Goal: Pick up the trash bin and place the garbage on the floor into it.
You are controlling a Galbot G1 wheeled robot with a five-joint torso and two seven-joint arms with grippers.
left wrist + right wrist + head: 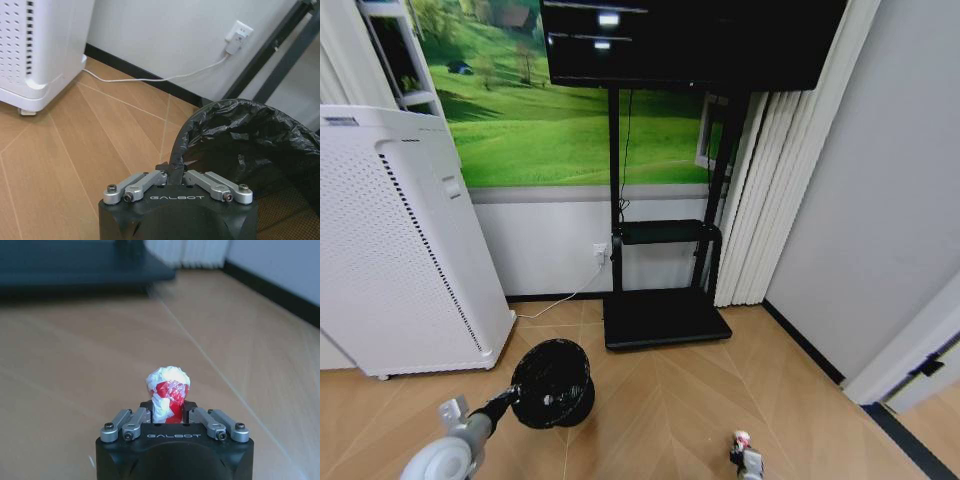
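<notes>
Head view: left gripper [513, 392] clamps rim of small black round mesh trash bin [553, 383], lifted over tan herringbone wood-look floor [660, 400] nr white air purifier [400, 240]. R gripper [170, 412] pinches crumpled white-red wrapper [168, 390] above floor; black TV stand base [665, 317] beyond.

Left gripper [175, 172] housing: we read "GALBOT" in pale capitals on the black body.
Right gripper [171, 410] housing: we read the same "GALBOT" mark.
Air purifier [390, 240] top label: too small for us to read.
</notes>
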